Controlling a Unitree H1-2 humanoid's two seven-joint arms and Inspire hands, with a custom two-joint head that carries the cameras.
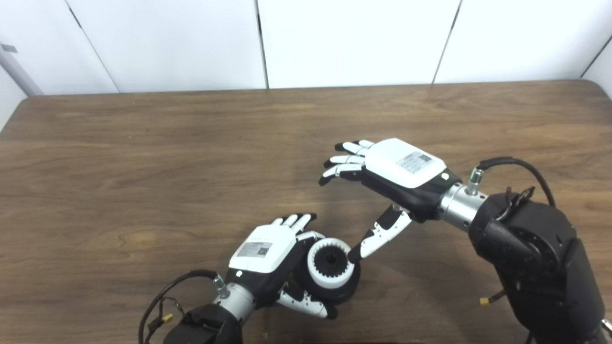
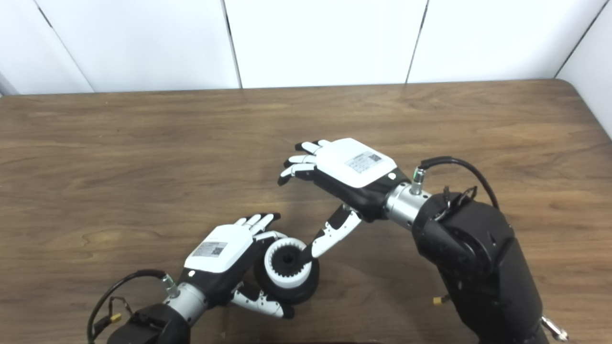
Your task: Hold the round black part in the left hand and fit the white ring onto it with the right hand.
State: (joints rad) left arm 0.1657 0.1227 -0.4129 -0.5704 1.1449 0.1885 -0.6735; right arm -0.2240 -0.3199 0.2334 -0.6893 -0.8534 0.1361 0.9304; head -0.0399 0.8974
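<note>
Black part sits near the table's near edge, a little left of centre, and in the left eye view we see our left hand holding it from the left, fingers stretched out toward its far side and thumb along its near side. White ring, toothed on the inside, already lies seated on the part's upper face. Our right hand hovers just right of and beyond the part, palm down, fingers spread and holding nothing; its thumb points down toward the ring's right rim, and we cannot tell from here whether the tip touches it. In the right eye view, the same part and ring rest in our left hand, which grips the part's left side. Our right hand again shows apart fingers above the table, with the thumb tip now appearing to overlap the ring's right edge.
</note>
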